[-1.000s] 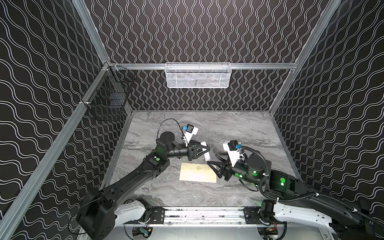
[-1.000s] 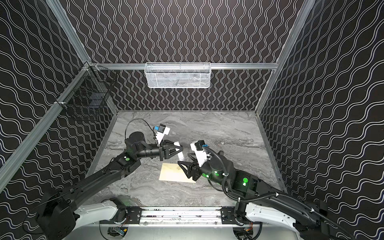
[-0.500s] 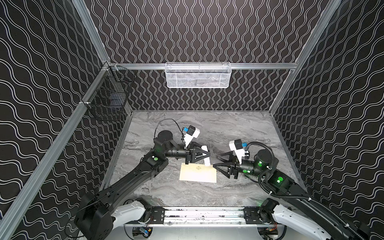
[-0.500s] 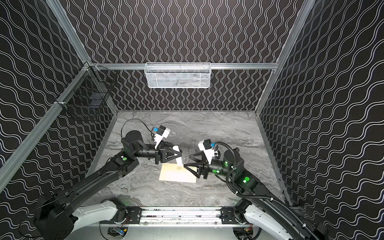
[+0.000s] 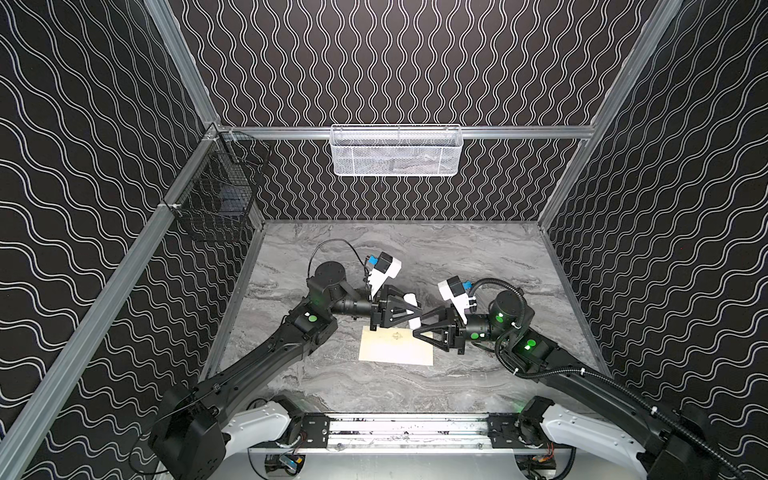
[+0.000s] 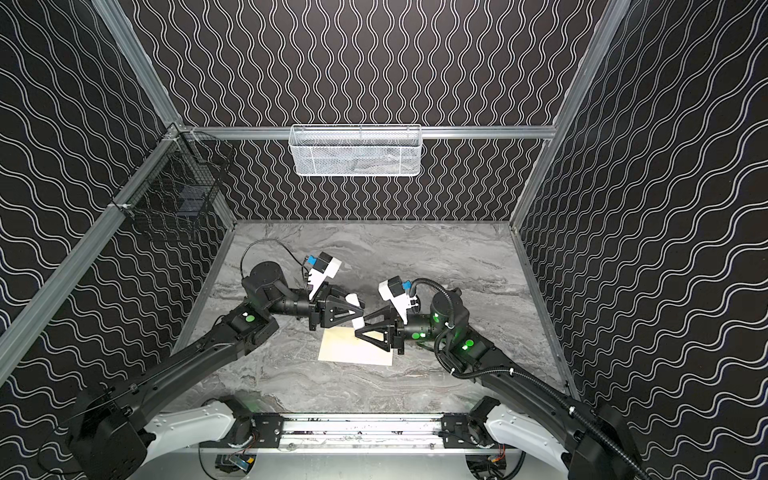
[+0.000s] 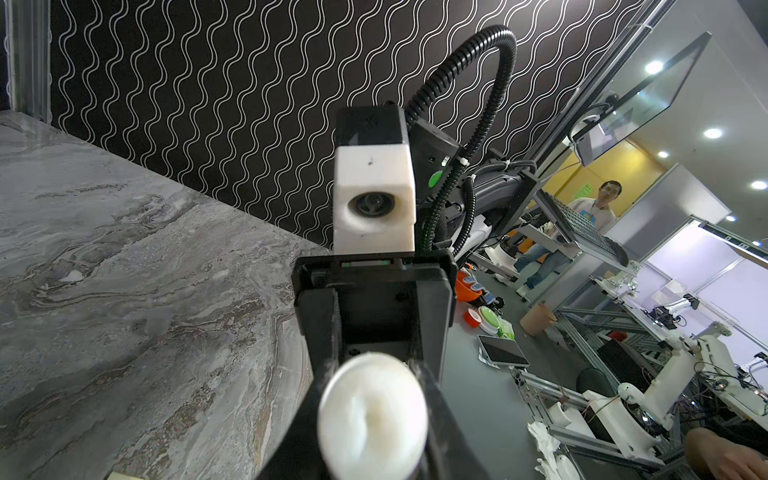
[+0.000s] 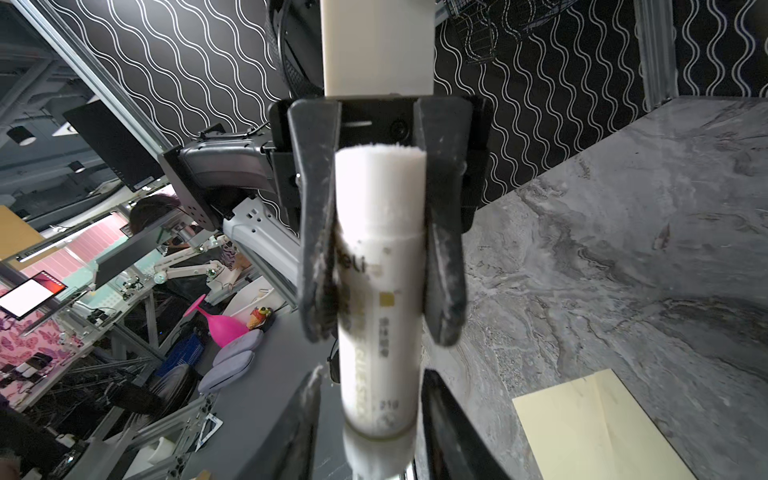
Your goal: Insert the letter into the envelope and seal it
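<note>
The left gripper (image 5: 414, 312) is clamped tight across the body of a white glue stick (image 8: 380, 266), holding it clear of the table (image 5: 478, 257). The right gripper (image 5: 419, 325) faces it tip to tip, its jaws on either side of the stick's end; whether they grip it or stand clear cannot be told. The envelope (image 5: 395, 353) lies flat just beneath them, nearer the table's front edge, midway between its sides.

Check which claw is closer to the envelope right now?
Right. In both top views the right claw hovers over the envelope's far right corner. The left claw, gripping the glue stick, sits just beyond the far edge. Heights are hard to judge.
</note>
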{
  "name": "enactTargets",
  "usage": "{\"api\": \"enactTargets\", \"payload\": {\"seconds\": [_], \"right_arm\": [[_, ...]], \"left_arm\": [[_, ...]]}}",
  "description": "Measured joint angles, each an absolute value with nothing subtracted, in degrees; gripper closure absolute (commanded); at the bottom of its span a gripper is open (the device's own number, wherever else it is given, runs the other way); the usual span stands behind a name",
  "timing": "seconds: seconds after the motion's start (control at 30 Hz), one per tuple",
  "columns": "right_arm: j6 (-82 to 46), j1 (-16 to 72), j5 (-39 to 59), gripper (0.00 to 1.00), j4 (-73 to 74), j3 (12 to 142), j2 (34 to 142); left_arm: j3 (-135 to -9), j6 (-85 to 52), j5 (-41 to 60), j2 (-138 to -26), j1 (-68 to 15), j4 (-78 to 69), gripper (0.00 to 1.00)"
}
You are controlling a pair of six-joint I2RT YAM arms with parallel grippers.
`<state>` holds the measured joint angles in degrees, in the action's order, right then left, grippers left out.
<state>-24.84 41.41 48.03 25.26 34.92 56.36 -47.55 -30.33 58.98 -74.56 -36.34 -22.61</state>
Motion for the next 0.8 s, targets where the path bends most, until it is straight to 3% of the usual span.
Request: {"api": "enactTargets", "payload": {"seconds": [0.33, 0.6, 0.63, 0.8], "right_arm": [[-25.98, 41.98, 49.43, 0.67, 28.21, 34.85, 58.39], [-26.0, 42.22, 49.3, 0.84, 28.21, 34.87, 58.65], [-26.04, 42.22, 49.1, 0.86, 28.23, 34.89, 58.57], [-26.13, 42.26, 47.68, 0.96, 27.33, 35.14, 57.12]], "left_arm": [[-47.55, -31.22, 59.16, -74.56, -36.38, -22.68, 1.0], [-47.64, -31.35, 59.09, -74.56, -36.49, -22.59, 1.0], [-47.81, -31.33, 59.05, -74.59, -36.49, -22.39, 0.98], [-48.95, -31.16, 58.81, -74.96, -36.67, -22.06, 0.67]]}}
